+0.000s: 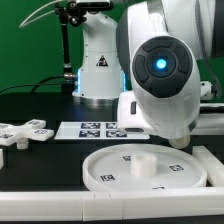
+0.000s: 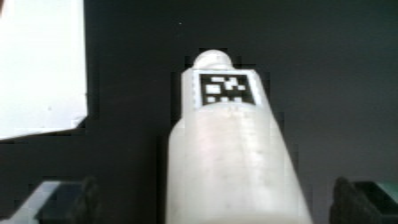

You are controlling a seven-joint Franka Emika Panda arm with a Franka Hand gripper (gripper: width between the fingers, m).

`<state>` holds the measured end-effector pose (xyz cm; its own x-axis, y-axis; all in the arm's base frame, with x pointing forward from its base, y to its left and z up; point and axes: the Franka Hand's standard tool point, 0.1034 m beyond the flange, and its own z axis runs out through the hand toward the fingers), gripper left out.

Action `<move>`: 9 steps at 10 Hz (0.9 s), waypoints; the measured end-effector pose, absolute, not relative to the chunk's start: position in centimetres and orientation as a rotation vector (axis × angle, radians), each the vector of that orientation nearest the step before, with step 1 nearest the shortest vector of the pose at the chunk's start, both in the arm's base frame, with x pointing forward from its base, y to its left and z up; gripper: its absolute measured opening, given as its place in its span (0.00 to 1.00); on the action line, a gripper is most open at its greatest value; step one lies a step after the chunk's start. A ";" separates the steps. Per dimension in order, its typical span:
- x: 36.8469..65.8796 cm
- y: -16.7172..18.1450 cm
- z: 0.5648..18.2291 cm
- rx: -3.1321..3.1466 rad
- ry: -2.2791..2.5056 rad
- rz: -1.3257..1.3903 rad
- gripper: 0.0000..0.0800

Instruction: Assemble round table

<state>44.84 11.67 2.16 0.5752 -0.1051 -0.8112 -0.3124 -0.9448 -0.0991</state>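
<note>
2 dark fingertips (image 2: 57, 200) of the gripper (image 2: 210, 202) show in the wrist view. They are spread wide, with the white cylindrical leg (image 2: 228, 140) between them. A strip of black table shows between the leg and each fingertip, so the claw is wide and grips nothing. The leg lies lengthwise on the dark surface, its rounded end pointing away from the camera and 1 square black-and-white tag (image 2: 226, 88) facing up near that end. A flat white piece (image 2: 39, 70) with a straight edge sits just beside the leg, but I cannot tell what part it is. In the exterior view the round disc (image 1: 100, 165) lies flat on the black table (image 1: 50, 160), rim up, with a short stub at its middle and several small tags on its face. The cross-shaped foot piece (image 1: 25, 130) lies behind the disc, toward the exterior view's left and well apart from it. The marker board (image 1: 95, 128) lies flat behind the disc. The robot arm (image 1: 165, 70) rises above the disc toward the exterior view's right, and its bulk hides the claw and most of the leg. From this view I cannot tell where the leg sits relative to the disc.
</note>
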 end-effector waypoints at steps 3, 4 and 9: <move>44.7 11.9 1.4 -2.592 0.346 1.285 0.81; 44.6 12.0 1.2 -2.598 0.344 1.277 0.81; 44.8 11.7 0.6 -2.602 0.289 1.235 0.55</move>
<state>44.81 11.68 0.64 0.6221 -0.0726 -0.7796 -0.2809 -0.9501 -0.1357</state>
